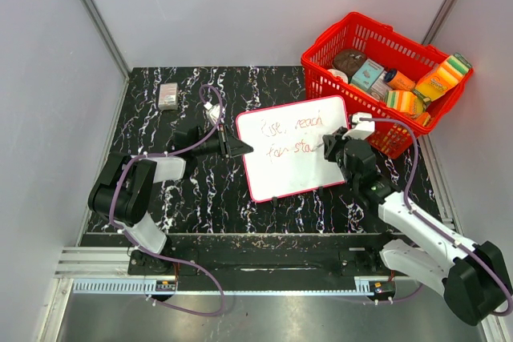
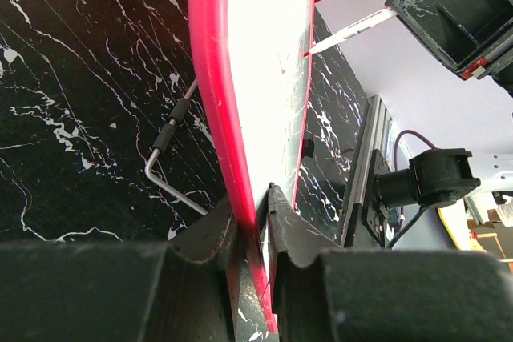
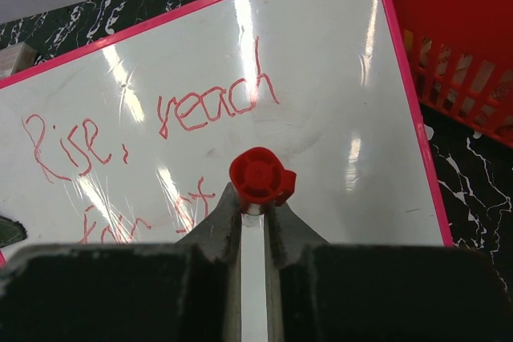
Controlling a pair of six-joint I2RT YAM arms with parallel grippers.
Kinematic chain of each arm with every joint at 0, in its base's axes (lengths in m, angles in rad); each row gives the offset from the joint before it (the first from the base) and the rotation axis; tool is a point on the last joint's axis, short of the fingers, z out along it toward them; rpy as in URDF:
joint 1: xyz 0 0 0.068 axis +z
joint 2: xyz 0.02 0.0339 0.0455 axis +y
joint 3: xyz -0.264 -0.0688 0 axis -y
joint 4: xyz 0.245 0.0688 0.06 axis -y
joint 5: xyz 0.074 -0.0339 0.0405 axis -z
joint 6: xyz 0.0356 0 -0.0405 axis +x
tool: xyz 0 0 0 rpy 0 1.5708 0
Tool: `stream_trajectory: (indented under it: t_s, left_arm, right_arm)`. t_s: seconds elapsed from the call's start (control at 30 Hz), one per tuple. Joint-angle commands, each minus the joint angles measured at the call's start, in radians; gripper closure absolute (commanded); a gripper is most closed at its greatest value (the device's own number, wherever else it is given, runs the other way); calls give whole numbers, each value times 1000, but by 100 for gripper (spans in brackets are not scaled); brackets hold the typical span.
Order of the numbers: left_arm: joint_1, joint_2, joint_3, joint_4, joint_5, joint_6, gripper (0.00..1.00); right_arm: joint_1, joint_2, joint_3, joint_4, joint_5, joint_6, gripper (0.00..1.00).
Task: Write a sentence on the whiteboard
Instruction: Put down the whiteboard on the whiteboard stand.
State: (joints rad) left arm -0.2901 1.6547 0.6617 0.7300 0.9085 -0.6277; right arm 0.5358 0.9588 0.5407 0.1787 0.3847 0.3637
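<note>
The whiteboard [image 1: 292, 148] with its red rim lies tilted on the black marble table. The sentence [image 1: 290, 135] in red cursive reads "Rise, reach" in the top row and "for sta" below; it also shows in the right wrist view [image 3: 160, 126]. My left gripper [image 1: 237, 146] is shut on the board's left rim [image 2: 220, 118]. My right gripper [image 1: 333, 148] is shut on a red-capped marker [image 3: 260, 179]. The marker's tip [image 2: 309, 52] touches the board at the end of the second row.
A red basket [image 1: 383, 78] full of groceries stands at the back right, close behind the board. A small grey box [image 1: 167, 95] lies at the back left. A bent metal rod [image 2: 168, 166] props up the board from behind.
</note>
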Motion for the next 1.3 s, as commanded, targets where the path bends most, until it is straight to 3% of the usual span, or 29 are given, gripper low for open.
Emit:
stream_trajectory:
  t_s: [0.0, 0.6, 1.27]
  left_arm:
    - [-21, -27, 27, 0, -19, 91, 100]
    - [-21, -29, 27, 2, -17, 92, 100]
    - [-23, -29, 27, -1, -16, 92, 100]
  right_arm:
    - [-3, -37, 24, 22, 40, -12, 100]
    - [-22, 27, 110, 81, 57, -55, 100]
    - [-23, 66, 82, 87, 39, -57, 100]
